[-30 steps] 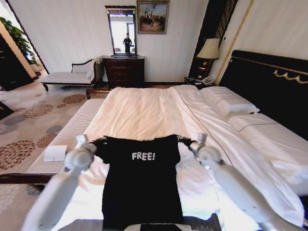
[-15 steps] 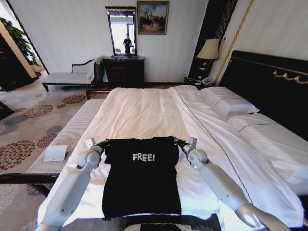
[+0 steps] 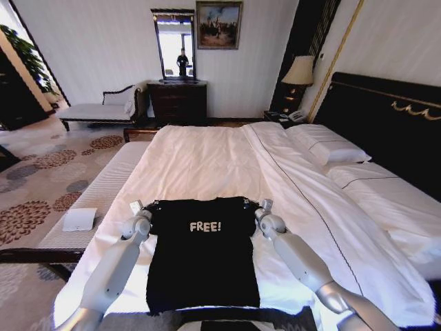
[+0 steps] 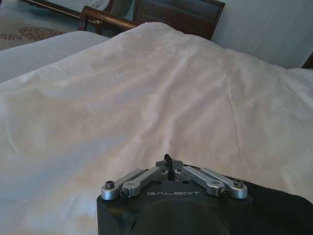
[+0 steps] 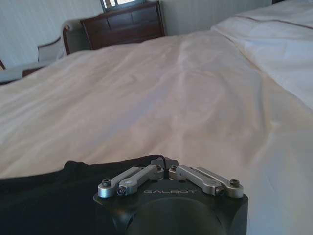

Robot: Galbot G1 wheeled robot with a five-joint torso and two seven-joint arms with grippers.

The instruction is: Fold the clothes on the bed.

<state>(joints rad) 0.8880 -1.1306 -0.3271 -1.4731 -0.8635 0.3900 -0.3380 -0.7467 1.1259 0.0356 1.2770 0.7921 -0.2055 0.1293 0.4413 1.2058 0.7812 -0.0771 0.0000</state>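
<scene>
1. Black T-shirt [image 3: 204, 258] with white "FREE!" print laid flat, chest up, on the bed [image 3: 207, 165] near its foot edge; hem toward the robot, shoulders toward the middle of the sheet.
2. Left gripper [image 3: 146, 206] at the shirt's left shoulder corner, right gripper [image 3: 259, 205] at the right shoulder corner; both low on the sheet.
3. Left wrist view: fingers [image 4: 168, 166] pinched together, a sliver of dark fabric between the tips, so closed on the shirt, as far as can be judged.
4. Right wrist view: same, tips [image 5: 165, 165] closed on the black shirt edge.
5. Likely reason for the twin hold: top edge kept taut and level while the shirt is lowered and laid flat on the bed; judged early in the task, no fold line visible.
6. Sleeves apparently tucked or bunched by the grippers; hard to tell.
7. White pillows [image 3: 327, 146] at the headboard end, well apart from the shirt; nothing lying on the sheet beyond the shoulders.
8. Bench [image 3: 96, 193] along the bed's left edge, with a small white item [image 3: 78, 219] on it; not in the way.
9. Lamp [image 3: 299, 70], dresser [image 3: 178, 102] and chaise [image 3: 100, 109] far off by the wall.
</scene>
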